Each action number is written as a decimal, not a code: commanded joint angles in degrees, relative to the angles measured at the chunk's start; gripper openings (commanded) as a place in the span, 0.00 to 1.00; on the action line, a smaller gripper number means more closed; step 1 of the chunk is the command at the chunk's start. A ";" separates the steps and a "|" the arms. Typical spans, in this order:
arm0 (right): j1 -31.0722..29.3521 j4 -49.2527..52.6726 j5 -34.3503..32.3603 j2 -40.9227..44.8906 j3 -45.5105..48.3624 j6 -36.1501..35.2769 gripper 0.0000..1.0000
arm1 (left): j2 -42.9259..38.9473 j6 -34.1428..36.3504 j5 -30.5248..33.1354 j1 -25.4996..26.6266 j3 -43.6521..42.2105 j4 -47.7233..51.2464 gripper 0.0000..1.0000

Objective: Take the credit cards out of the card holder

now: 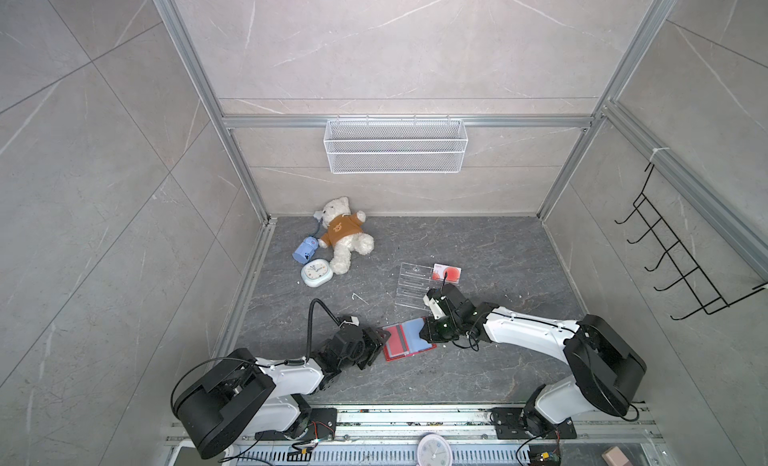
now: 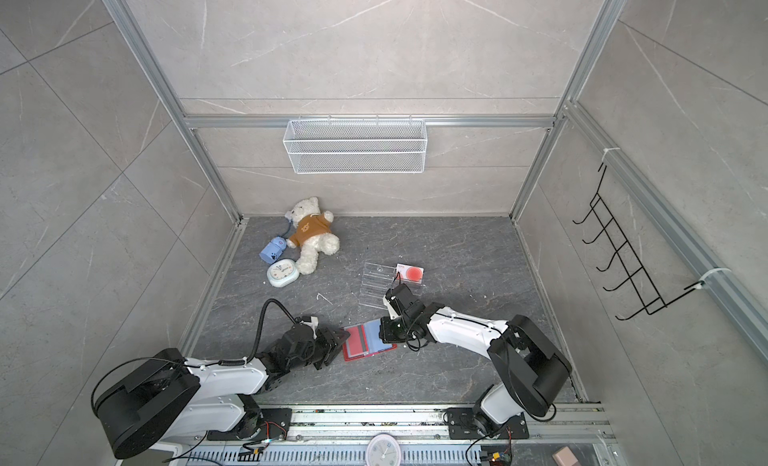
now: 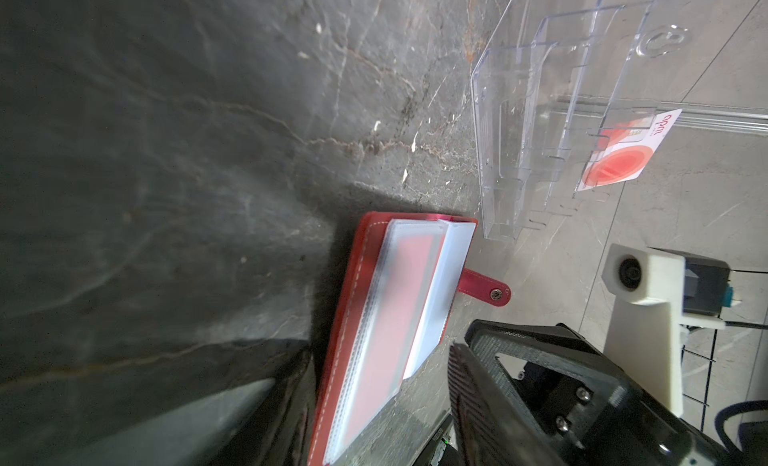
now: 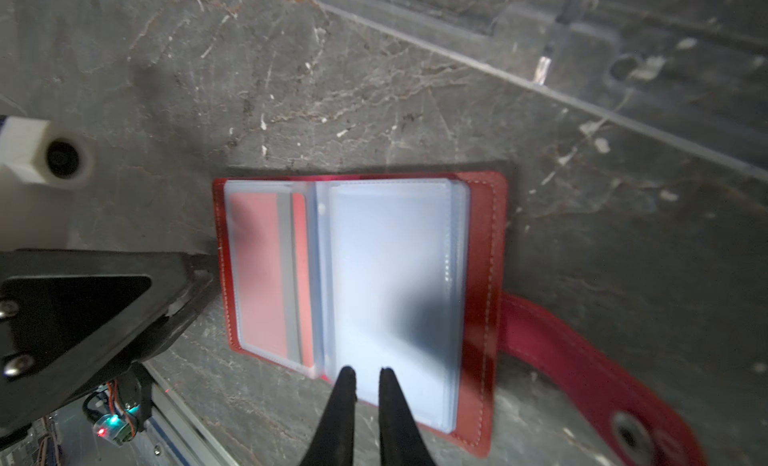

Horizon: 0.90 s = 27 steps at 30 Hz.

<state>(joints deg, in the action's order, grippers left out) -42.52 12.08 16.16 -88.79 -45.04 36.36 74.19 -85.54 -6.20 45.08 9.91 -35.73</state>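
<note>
Open card holder [image 1: 401, 341], credit card [image 1: 446, 273] apart

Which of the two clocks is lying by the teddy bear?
The pale blue squarish clock, beside the teddy bear's leg. The round clock sits at the near edge, between the arm bases.

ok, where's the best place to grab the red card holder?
Probably by the snap tab, coming from the right arm's side: the card holder lies open flat on the table, so cover edges give little purchase; the tab juts out beyond the cover.
</note>
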 commanded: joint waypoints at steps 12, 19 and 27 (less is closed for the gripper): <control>-0.36 -1.09 -3.36 -1.37 3.46 3.54 0.17 | 1.75 2.08 -1.90 0.34 1.15 -10.14 0.38; -0.44 -1.24 -3.63 -1.36 3.72 3.68 0.17 | 4.73 2.74 -3.72 0.36 2.10 -11.50 0.34; -0.39 -0.87 -3.99 -0.86 3.90 3.66 0.17 | 8.07 2.45 -3.74 1.14 2.07 -14.47 0.20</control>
<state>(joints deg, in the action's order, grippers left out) -42.54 10.61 13.85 -89.49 -42.19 39.48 81.76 -84.14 -9.41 45.78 10.61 -46.46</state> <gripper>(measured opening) 0.170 0.202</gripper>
